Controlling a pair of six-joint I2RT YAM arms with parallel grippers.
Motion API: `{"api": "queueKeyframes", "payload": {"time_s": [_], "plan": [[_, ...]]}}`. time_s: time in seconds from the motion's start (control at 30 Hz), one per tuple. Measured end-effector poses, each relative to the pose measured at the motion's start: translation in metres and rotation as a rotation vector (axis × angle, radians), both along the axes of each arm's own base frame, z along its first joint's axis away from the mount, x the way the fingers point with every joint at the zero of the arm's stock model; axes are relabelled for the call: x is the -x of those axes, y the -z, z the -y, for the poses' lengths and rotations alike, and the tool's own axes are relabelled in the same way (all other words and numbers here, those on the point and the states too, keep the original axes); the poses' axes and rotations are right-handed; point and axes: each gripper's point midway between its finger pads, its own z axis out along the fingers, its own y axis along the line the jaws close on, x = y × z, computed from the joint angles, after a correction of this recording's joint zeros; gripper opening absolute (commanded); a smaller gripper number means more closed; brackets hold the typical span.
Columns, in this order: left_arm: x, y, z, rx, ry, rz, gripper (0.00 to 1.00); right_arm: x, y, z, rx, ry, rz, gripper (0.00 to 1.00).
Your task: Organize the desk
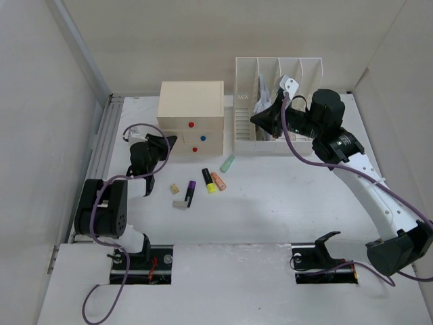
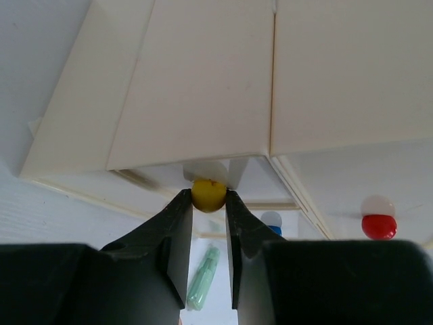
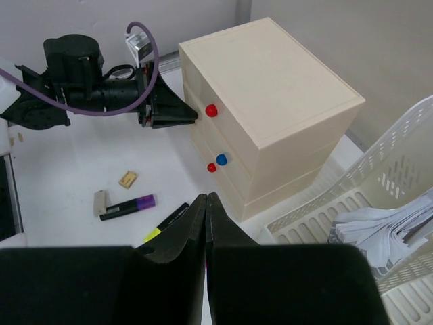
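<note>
The white desk (image 1: 291,210) spreads out before my two bases, with pale walls around it and a grooved rail (image 1: 103,149) along its left edge. At its back stand a cream drawer box (image 1: 191,101) and, just right of it, a slotted file rack (image 1: 270,68). My left gripper (image 2: 208,198) pinches the box's yellow knob (image 2: 208,193) from both sides. My right gripper (image 3: 206,203), over the rack, is closed tight on nothing. Highlighters (image 1: 191,191) lie before the box.

- I see the desk (image 1: 284,203) as a large, flat white tabletop, lying level across the middle of the top view.
- A grooved metal rail (image 1: 101,152) runs along its left edge.
- Its left, far and right edges meet pale walls (image 1: 40,122).
</note>
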Motion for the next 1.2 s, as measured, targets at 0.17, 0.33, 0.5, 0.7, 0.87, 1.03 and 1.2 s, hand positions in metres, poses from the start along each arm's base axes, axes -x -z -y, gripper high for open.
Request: {"api": "queueKeyframes", "payload": {"time_s": [0.17, 0.33, 0.5, 0.7, 0.87, 1.03, 1.2], "plan": [[0.010, -0.001, 0.000, -0.001, -0.006, 0.011, 0.06, 0.000, 0.000, 0.000, 0.000, -0.003, 0.000, 0.06], [0.042, 0.001, 0.003, -0.004, -0.003, 0.022, 0.06, 0.002, 0.000, -0.001, -0.001, -0.015, -0.001, 0.06], [0.071, 0.004, 0.002, -0.007, -0.004, 0.031, 0.06, 0.003, 0.001, -0.003, -0.002, -0.028, -0.005, 0.06], [0.080, -0.002, 0.001, -0.034, -0.001, 0.046, 0.82, 0.007, 0.004, -0.008, -0.006, -0.071, -0.018, 0.37], [0.088, -0.013, 0.007, -0.038, 0.025, 0.067, 0.89, 0.010, 0.023, -0.020, 0.042, -0.196, -0.003, 0.60], [0.116, -0.054, 0.025, -0.032, 0.106, 0.175, 0.83, 0.010, 0.086, -0.034, 0.188, -0.358, -0.011, 0.60], [0.157, -0.131, 0.023, -0.100, 0.132, 0.335, 0.32, 0.035, 0.151, -0.065, 0.401, -0.534, 0.103, 0.57]]}}
